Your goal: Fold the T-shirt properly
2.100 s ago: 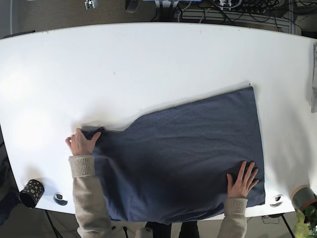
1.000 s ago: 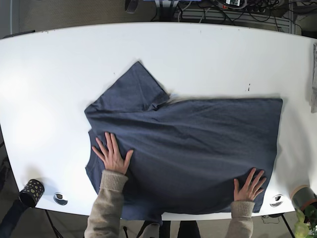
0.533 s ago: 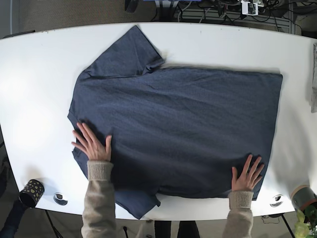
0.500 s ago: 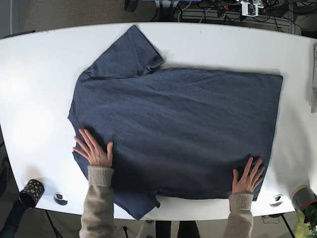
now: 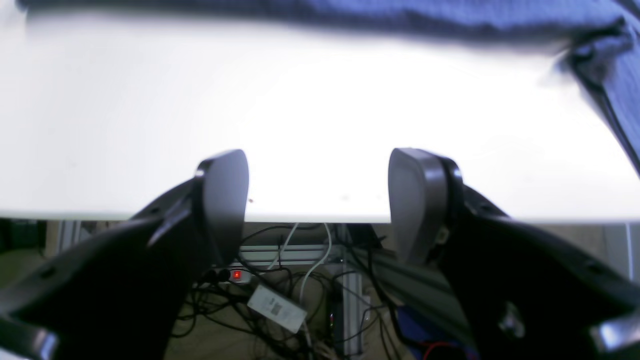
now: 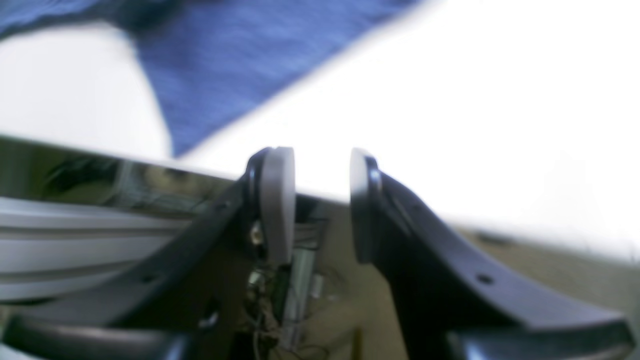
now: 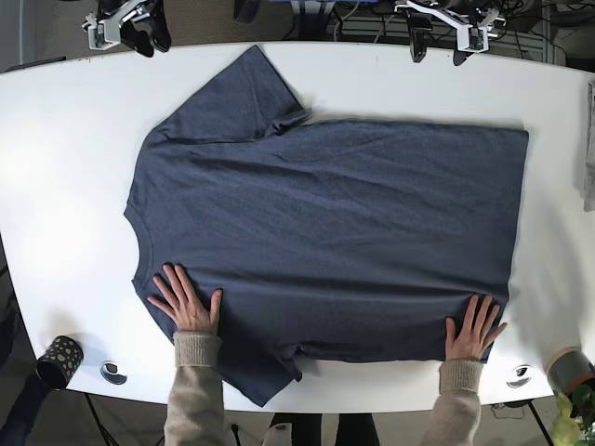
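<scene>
table (image 7: pixel 74 139): big white top, fills nearly the whole base view. Bare at the left and along the top edge, so there's room to fold.

shirt (image 7: pixel 325 242): dark blue tee, spread flat over the middle of the frame, neck at the left, hem at the right, one sleeve pointing to the upper left, the other hanging at the bottom edge. Looks laid out and smoothed, so I'd say folding proper hasn't started yet.

person's hands: one hand (image 7: pixel 186 302) lower left near the collar, the other hand (image 7: pixel 474 327) lower right on the hem corner, both flat with fingers splayed. My guess is they're pressing wrinkles out and pinning the cloth square.

left gripper (image 7: pixel 444 26): top right of the base view, just past the table's far edge. Its wrist view shows the jaws (image 5: pixel 320 200) part open with nothing between them, shirt edge blurry along the top of that frame.

right gripper (image 7: pixel 125 26): top left of the base view, also off the table edge. Wrist view shows the jaws (image 6: pixel 314 200) apart by a narrow gap, empty, the sleeve in its upper left.

why parked there: probably keeping clear while the person lays the shirt out.

small stuff: dotted cup (image 7: pixel 59 360) at the lower left corner, well apart from the shirt.
</scene>
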